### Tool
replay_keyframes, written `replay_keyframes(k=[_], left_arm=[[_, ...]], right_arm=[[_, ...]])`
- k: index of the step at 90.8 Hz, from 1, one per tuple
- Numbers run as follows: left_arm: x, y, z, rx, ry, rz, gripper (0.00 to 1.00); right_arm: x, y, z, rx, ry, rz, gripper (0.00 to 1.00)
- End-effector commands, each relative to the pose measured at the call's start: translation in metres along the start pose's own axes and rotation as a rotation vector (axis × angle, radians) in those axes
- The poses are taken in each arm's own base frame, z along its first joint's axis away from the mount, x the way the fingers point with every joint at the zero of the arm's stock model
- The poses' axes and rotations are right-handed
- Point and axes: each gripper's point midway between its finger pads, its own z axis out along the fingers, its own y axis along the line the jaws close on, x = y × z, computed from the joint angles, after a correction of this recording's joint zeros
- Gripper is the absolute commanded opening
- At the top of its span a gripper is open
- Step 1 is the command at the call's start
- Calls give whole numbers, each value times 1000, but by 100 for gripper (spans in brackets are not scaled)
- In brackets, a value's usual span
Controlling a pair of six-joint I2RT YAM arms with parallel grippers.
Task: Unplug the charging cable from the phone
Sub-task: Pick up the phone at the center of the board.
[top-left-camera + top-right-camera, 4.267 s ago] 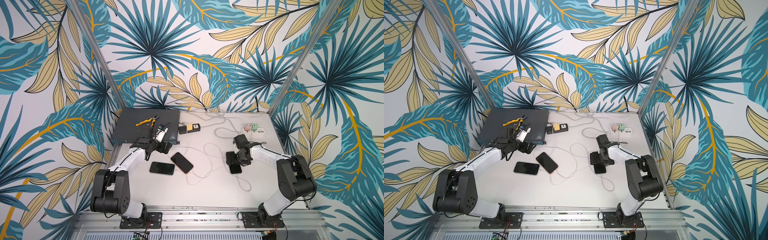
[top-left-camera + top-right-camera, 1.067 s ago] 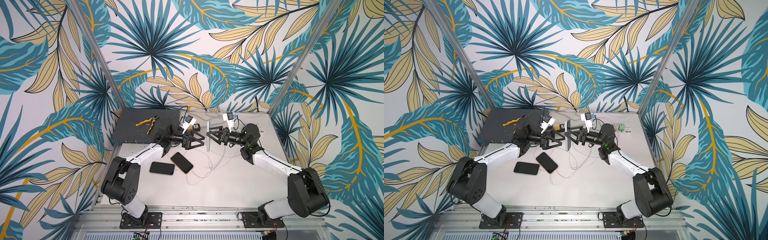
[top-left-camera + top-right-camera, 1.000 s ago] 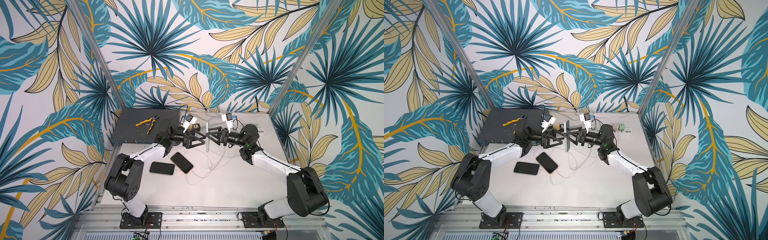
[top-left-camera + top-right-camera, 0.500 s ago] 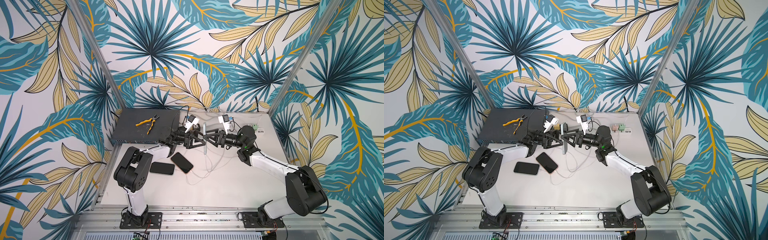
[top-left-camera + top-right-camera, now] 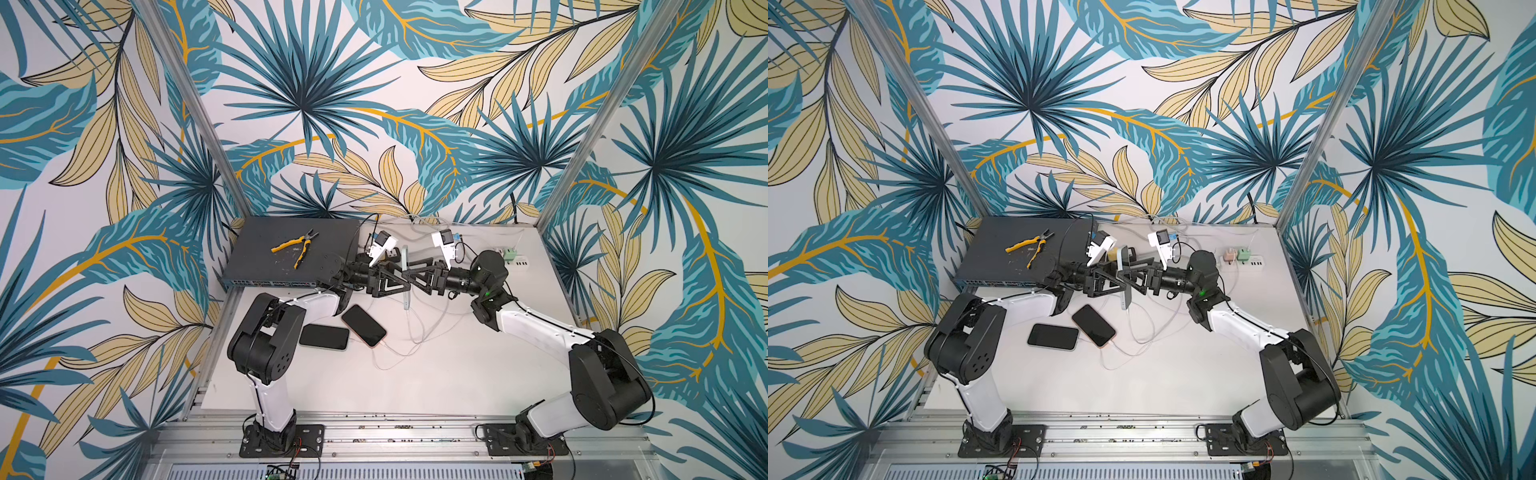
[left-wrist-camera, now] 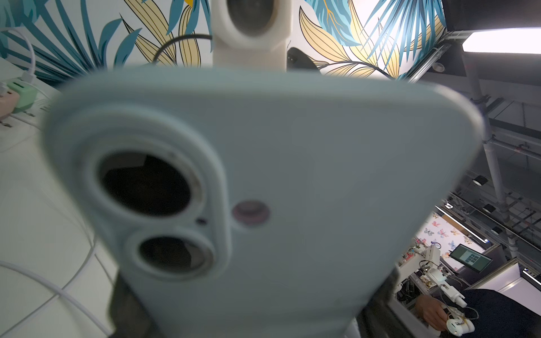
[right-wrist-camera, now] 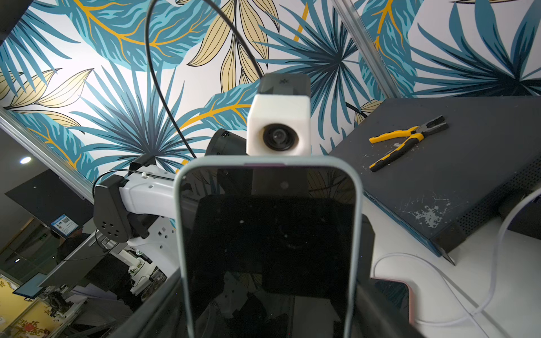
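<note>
The right gripper (image 5: 417, 277) is clamping the phone (image 5: 1126, 300) by its long edges and holding it upright in the air above the back middle of the table (image 5: 457, 382), with the dark screen facing its own wrist camera. The left gripper (image 5: 397, 283) is standing nose to nose with it from the opposite side. Its jaws are sitting on either side of the same phone, whose pale blue back and 2 lenses are filling the left wrist view. The dark fingers (image 6: 126, 310) are lying right by the case edges, but that view is blurred, so I cannot tell whether they are pressing. Holding the phone on end is leaving its lower end free. The charging cable (image 5: 409, 324) is hanging down from there in slack white loops onto the table. The plug is too small to make out, though it is looking still seated, so the unplugging is probably not yet done. With 2 grippers at 1 phone, the likely aim is bracing or passing the body so that 1 arm is free for the plug. Below, a black phone (image 5: 324, 336) and, just beside it, a pink-edged phone (image 5: 364, 325) with its own white lead are lying flat. Farther back, a grey box (image 5: 257, 257) is carrying yellow pliers (image 5: 296, 247), and a power strip (image 5: 517, 262) is sitting near the right arm.
</note>
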Motion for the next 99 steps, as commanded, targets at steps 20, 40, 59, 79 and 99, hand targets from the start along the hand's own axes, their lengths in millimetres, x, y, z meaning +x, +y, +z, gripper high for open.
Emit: replay_keyframes(k=[20,40,59,79,99], left_arm=[[1,-14,4,25,20,84,58],[0,-15,3,21,13,94,13],[-7,-11,-8,-7,-21,107,11],[-16,-10,-19,-35,-55,123,12],[-18,-6,-24,-47,-65,126,14]], right_arm=[[-13,-8,-2,69,-41,-36,67],[-19,-11,-15,161,-39,-98,92],[-17,-5,-37,193,-30,-148,98],[16,-14,-52,258,43,-154,88],[54,-14,-57,228,107,-145,80]])
